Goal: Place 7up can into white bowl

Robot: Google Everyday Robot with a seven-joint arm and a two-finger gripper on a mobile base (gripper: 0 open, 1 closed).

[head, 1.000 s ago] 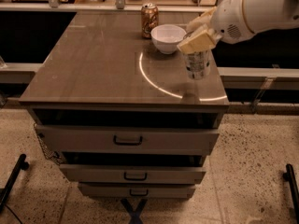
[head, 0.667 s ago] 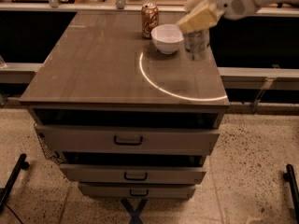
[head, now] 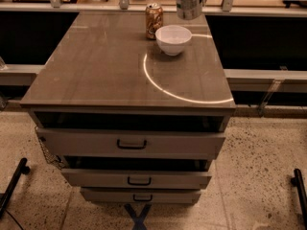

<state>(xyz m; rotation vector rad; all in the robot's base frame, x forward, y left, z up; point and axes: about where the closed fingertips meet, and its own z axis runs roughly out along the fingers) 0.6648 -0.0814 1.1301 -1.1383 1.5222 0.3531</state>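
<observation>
Pale floor with dark speckles fills the lower left, where a black leg (head: 14,181) of some stand is cut off by the picture's edge. Just right of it, a bit of wire mesh (head: 48,150) hangs at the left side of a cabinet (head: 129,145); what the mesh belongs to is hard to make out. The cabinet has three drawers, each with a dark handle, and a dark gap shows above the top one and above the middle one. On the floor in front of it lies a blue cross (head: 139,217), its lower part cut off. The brown tabletop (head: 96,66) is glossy, with a thin bright arc of light (head: 182,96) curving across its right half. Near the back edge stands an orange-brown can (head: 154,20), upright, and just to its right the white bowl (head: 173,39) sits upright on the table, close beside that can. Above and slightly right of the bowl, the 7up can (head: 188,1) hangs in the air, clear of both table and bowl; its top is cut off by the upper edge and its markings are blurred. The gripper is out of sight beyond that upper edge, so its grasp cannot be told. At far right, another black leg (head: 300,190) is cut off by the edge.
</observation>
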